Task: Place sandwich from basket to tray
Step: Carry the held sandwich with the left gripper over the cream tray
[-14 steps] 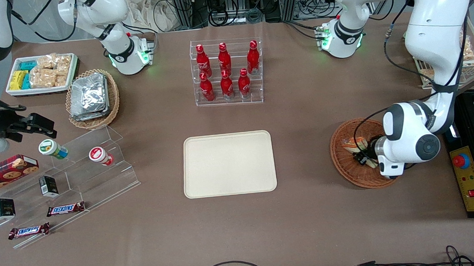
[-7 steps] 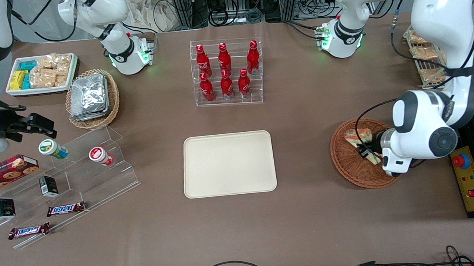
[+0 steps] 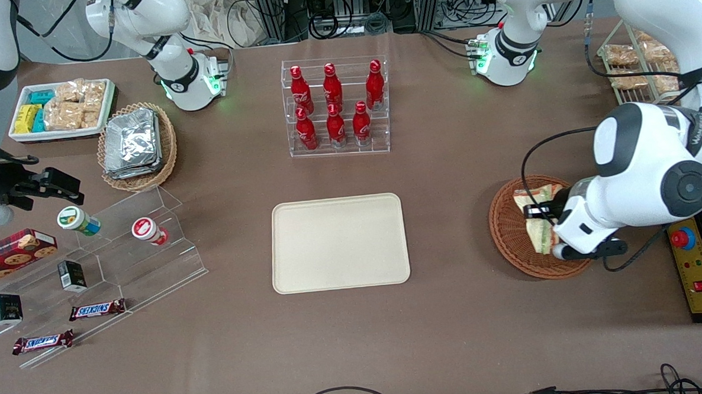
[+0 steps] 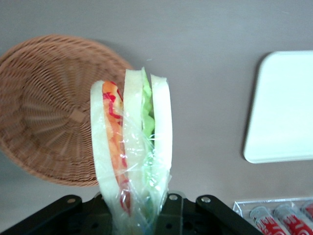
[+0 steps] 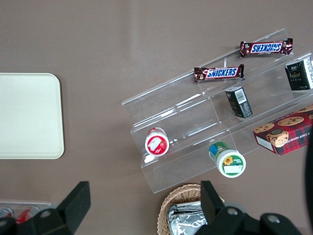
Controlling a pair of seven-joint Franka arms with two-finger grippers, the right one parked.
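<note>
Above basket (image 3: 509, 231): tool (image 3: 541, 227), one sandwich (image 4: 133, 156)

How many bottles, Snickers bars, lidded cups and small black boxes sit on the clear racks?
Bottles: 6
Snickers bars: 2
Cups: 2
Black boxes: 2
Total: 12
The gripper, above the basket, holds the sandwich.

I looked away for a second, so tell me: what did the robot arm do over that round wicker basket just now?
The gripper, shut on the clear-wrapped triangular sandwich, has lifted it out of the reddish-brown woven basket; the wrist view shows the sandwich hanging above the table with the basket below it. Nothing stayed in the basket. The cream rectangular tray is unchanged, with nothing on it.
</note>
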